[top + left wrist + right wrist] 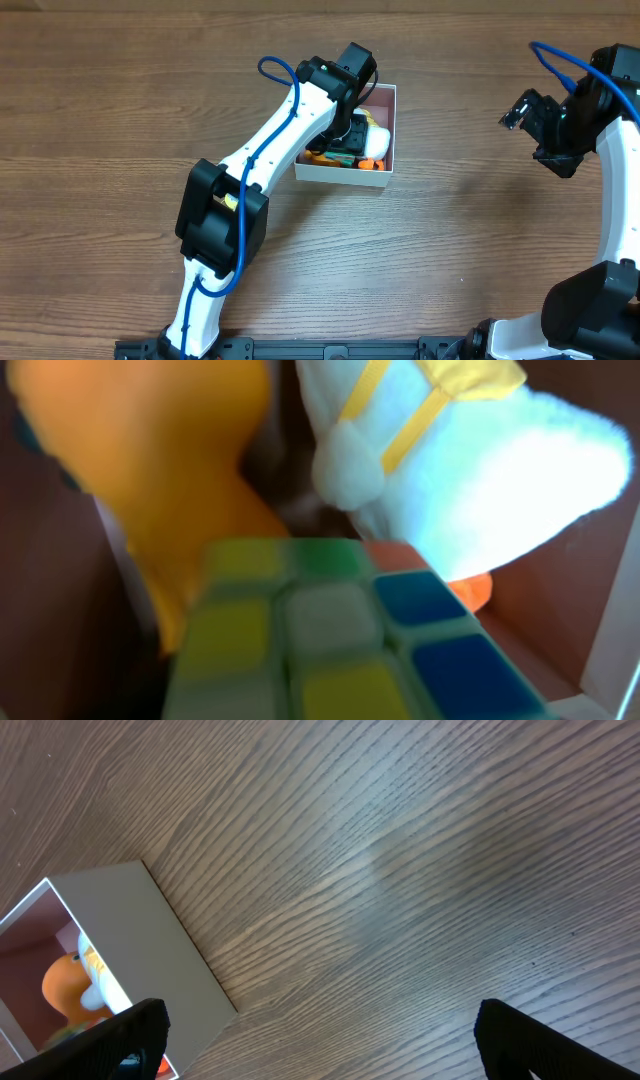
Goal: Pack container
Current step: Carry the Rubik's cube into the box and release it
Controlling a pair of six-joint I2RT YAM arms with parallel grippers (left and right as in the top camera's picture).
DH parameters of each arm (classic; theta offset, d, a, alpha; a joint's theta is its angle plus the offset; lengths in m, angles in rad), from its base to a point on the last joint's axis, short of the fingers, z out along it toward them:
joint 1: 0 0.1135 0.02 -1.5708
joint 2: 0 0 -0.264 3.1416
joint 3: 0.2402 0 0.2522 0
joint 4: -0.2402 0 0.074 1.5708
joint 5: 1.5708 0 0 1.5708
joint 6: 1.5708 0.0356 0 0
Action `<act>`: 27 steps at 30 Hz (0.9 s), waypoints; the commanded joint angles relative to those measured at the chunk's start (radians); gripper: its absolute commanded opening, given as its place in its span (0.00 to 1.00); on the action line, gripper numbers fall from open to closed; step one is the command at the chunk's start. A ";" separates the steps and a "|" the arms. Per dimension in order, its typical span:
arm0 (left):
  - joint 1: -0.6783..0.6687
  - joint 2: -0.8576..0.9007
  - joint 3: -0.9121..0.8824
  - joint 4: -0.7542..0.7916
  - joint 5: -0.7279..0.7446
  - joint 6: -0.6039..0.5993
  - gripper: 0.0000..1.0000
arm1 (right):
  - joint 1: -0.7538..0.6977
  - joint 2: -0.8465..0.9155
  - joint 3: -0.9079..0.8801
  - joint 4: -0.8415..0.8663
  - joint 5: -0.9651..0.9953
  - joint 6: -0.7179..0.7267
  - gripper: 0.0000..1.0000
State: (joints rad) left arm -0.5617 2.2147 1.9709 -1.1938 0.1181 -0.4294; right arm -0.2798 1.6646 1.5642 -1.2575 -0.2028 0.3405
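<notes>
The container (345,176), a shallow white box with a pink inside, sits at the table's centre back. My left gripper (352,133) reaches down into it. In the left wrist view a colourful puzzle cube (330,640) fills the place between the jaws, and the fingers themselves are hidden behind it. A white plush toy with yellow straps (480,480) and an orange soft toy (150,450) lie in the box just beyond the cube. My right gripper (522,112) is open and empty, raised at the far right. Its view shows the container's outer wall (150,940) at lower left.
Bare wood-grain table surrounds the box. The left arm (270,140) stretches diagonally from the front left base over the box's left side. The right arm base (590,310) stands at the front right.
</notes>
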 commanded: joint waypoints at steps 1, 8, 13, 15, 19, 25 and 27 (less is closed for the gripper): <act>-0.002 -0.018 0.041 -0.034 0.079 -0.024 1.00 | 0.001 0.002 0.008 0.003 -0.001 0.003 1.00; -0.002 -0.018 0.189 -0.141 0.051 -0.019 0.78 | 0.001 0.002 0.008 0.003 -0.001 0.003 1.00; -0.002 -0.018 0.177 -0.159 0.003 -0.021 0.21 | 0.001 0.002 0.008 0.003 -0.001 0.003 1.00; -0.004 -0.018 0.156 -0.152 0.002 -0.024 0.04 | 0.001 0.002 0.008 0.003 -0.001 0.003 1.00; -0.016 -0.017 0.054 -0.069 -0.006 -0.029 0.06 | 0.001 0.002 0.008 0.003 -0.001 0.003 1.00; -0.021 -0.017 -0.088 0.063 -0.007 -0.031 0.18 | 0.001 0.002 0.008 0.003 -0.001 0.003 1.00; -0.020 -0.016 -0.099 0.070 -0.006 -0.031 0.18 | 0.001 0.002 0.008 0.003 -0.001 0.003 1.00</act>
State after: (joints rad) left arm -0.5747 2.2147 1.8935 -1.1328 0.1169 -0.4541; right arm -0.2798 1.6646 1.5642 -1.2579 -0.2028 0.3401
